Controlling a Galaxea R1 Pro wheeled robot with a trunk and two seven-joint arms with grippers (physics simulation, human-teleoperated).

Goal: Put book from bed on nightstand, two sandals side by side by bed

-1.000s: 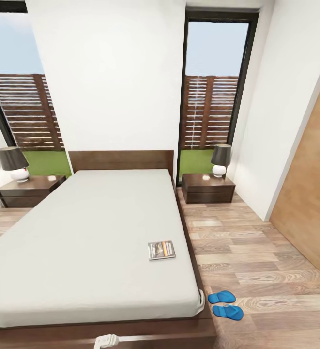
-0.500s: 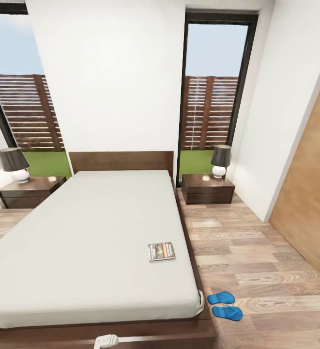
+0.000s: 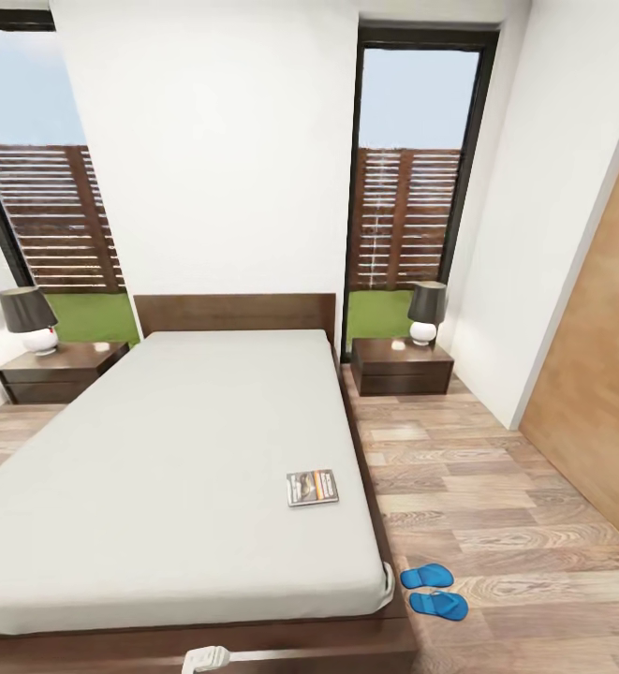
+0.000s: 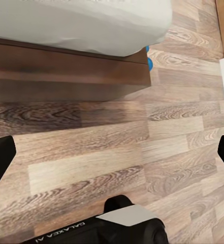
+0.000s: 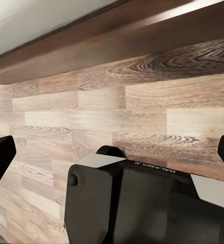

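Observation:
The book lies flat on the white mattress of the bed, close to its right edge. Two blue sandals rest on the wood floor by the bed's front right corner, one behind the other. A nightstand with a lamp stands right of the headboard, and another nightstand stands to the left. My left gripper is open over bare floor near the bed's frame, where a sliver of a blue sandal peeks past the mattress corner. My right gripper is open over floor beside the bed's frame.
A light wooden door lines the right wall. Tall dark-framed windows flank the white wall behind the headboard. An open strip of plank floor runs between the bed and the right wall. A small white robot part shows by the bed's foot.
The whole head picture has drifted very slightly, so the camera moved a little. The book, sandals and furniture keep their places.

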